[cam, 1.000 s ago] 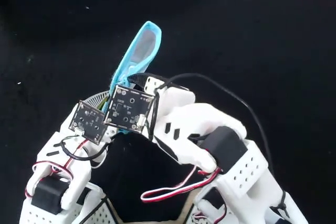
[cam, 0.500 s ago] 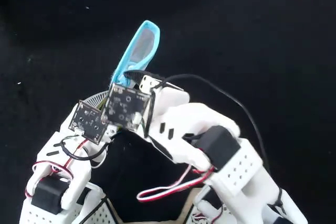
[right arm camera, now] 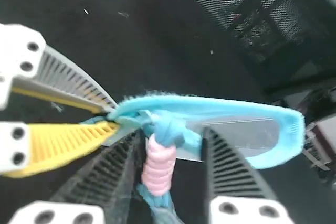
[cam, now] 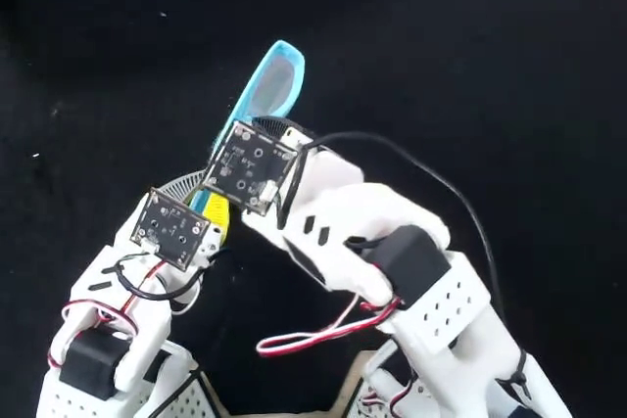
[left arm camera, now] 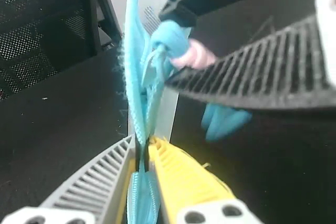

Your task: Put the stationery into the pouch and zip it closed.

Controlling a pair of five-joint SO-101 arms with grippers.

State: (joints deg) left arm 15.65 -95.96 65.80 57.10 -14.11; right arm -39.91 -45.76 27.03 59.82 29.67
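Item: blue pouch (cam: 272,85). In the high view it sits over the middle of the black table (cam: 490,95), directly ahead of both arms. It is long and narrow and slants away from them, with its rounded far end pointing toward the table's far side. A grey window panel (right arm camera: 239,129) is set into one face. Whether the pouch rests on the table cannot be told.

Left gripper (left arm camera: 142,153): clamped on the pouch's near end. The grey finger (left arm camera: 100,182) and the yellow finger (left arm camera: 184,182) are pressed together, with the blue edge pinched between them. The right wrist view confirms this, both fingers meeting at the pouch's end (right arm camera: 113,119). In the high view the yellow finger shows just beside the left arm's camera board.

Right gripper (right arm camera: 173,135): positioned at the pouch just beyond the left gripper's hold, toward the far end. Its black fingers (right arm camera: 121,171) are open around the zipper pull (right arm camera: 157,163), a pink-and-blue knotted tag. In the left wrist view the tag's blue knot is between the two black fingertips, and the pink part lies against one of them.

The two grippers are close together along the same pouch edge; whether they touch cannot be told
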